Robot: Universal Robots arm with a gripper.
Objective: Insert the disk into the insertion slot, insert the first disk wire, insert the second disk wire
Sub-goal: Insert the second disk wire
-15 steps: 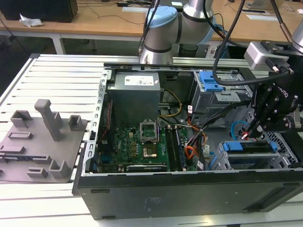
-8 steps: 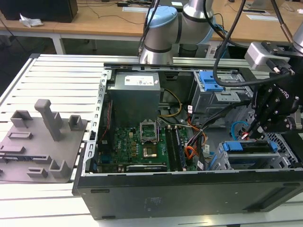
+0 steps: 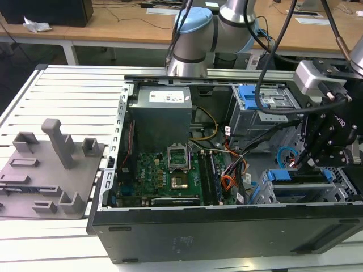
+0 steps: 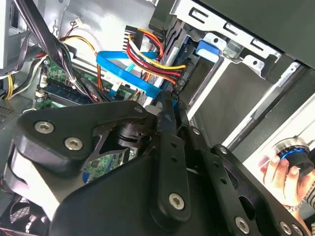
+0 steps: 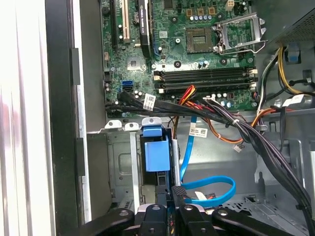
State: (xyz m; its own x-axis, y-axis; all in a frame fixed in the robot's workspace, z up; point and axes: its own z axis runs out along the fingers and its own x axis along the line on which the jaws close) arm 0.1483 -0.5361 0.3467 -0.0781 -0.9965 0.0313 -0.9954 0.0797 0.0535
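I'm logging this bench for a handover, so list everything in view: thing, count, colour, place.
computer case: one, black, open on the slatted table.
motherboard: one, green, on the case floor.
power supply: one, grey, at the case's far wall.
insertion slot: one, silver, at the exterior view's right, below the gripper.
disk: one, blue carrier, seated in that cage.
flat data cable: one, blue, looped beside the cage.
fixture block: one, grey, on the table at the exterior view's left.
person's hand: one, beside the case.
gripper: one, black, at the blue cable.
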